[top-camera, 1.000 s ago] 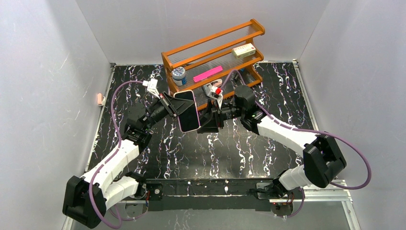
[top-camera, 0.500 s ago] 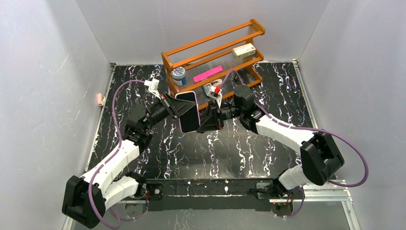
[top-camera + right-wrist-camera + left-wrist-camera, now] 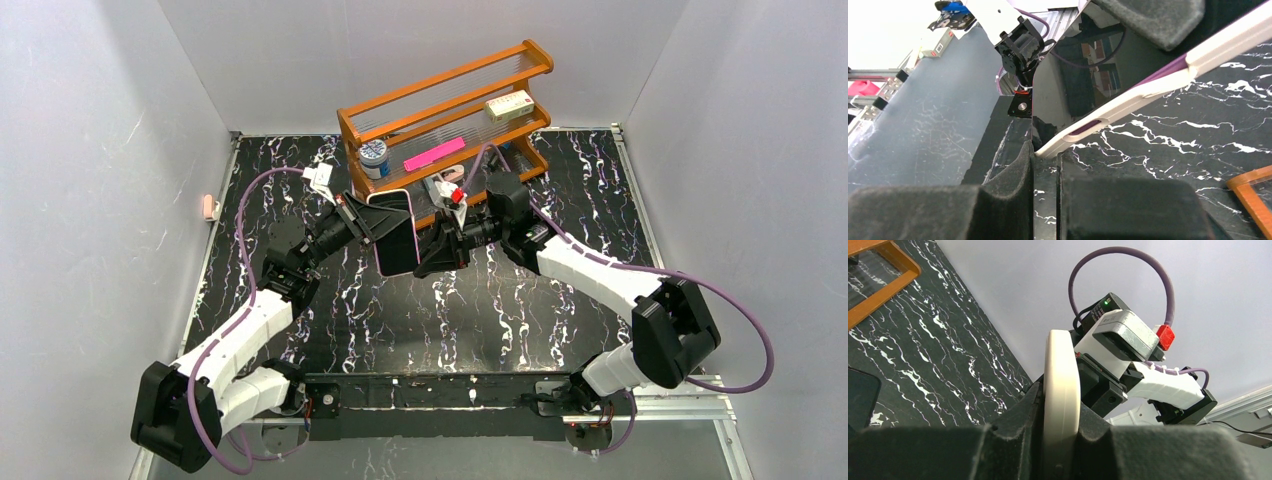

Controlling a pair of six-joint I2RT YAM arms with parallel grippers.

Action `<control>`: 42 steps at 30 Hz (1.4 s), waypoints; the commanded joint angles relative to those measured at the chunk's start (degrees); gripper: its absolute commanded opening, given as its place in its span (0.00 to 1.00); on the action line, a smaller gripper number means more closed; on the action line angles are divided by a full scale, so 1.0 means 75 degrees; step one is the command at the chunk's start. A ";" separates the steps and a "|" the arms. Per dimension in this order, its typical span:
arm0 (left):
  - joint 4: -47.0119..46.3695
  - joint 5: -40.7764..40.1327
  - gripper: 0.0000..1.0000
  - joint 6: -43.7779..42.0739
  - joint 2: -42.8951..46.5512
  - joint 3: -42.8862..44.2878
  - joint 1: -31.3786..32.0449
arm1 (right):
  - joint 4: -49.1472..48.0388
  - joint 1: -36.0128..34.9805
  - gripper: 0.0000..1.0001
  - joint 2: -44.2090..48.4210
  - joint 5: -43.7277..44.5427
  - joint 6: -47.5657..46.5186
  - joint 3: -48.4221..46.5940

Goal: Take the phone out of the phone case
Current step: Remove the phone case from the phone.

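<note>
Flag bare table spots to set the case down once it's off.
Widest bare patch: table between left arm and right arm, behind the front rail. Smaller one back right, between rack and right wall. Crowded mid-table: left gripper and right gripper both clamp the phone.

Phone [image 3: 398, 235] – dark glossy screen, reflections on glass – seated in phone case [image 3: 1128, 102]. Case cream-pink, oblong slot in side rim; thin purple strip between glass and rim. Pair raised off table [image 3: 480, 310], mid-back area, long axis near-to-far, screen tilted up and rightward – edge-on in left wrist view.
</note>
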State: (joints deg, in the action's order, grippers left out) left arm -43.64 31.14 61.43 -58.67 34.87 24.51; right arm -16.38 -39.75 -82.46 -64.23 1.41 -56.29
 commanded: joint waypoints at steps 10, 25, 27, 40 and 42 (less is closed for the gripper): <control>-0.0229 -0.0135 0.00 0.1498 -0.0063 0.0313 0.0165 | 0.0339 -0.0101 0.01 0.0075 0.0270 -0.2543 -0.0921; -0.0229 -0.0050 0.00 0.1277 0.0057 0.0240 0.0229 | -0.1357 0.0057 0.07 -0.0010 0.1167 0.0127 -0.0800; -0.0234 -0.0037 0.00 0.1243 0.0087 0.0194 0.0244 | -0.1925 0.0139 0.11 0.0007 0.1449 0.1066 -0.0631; -0.0377 -0.0107 0.00 0.1102 0.0135 -0.0016 0.0583 | -0.4124 0.0180 0.27 0.0229 0.2364 0.4279 0.0222; -0.0401 -0.0127 0.00 0.1102 0.0124 -0.0066 0.0617 | -0.4356 0.0185 0.30 0.0239 0.2373 0.4521 0.0274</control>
State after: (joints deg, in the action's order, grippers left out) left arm -46.39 24.36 67.33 -58.70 34.98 24.86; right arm -32.42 -38.22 -82.61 -56.01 29.39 -53.15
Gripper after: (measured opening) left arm 0.155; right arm 0.284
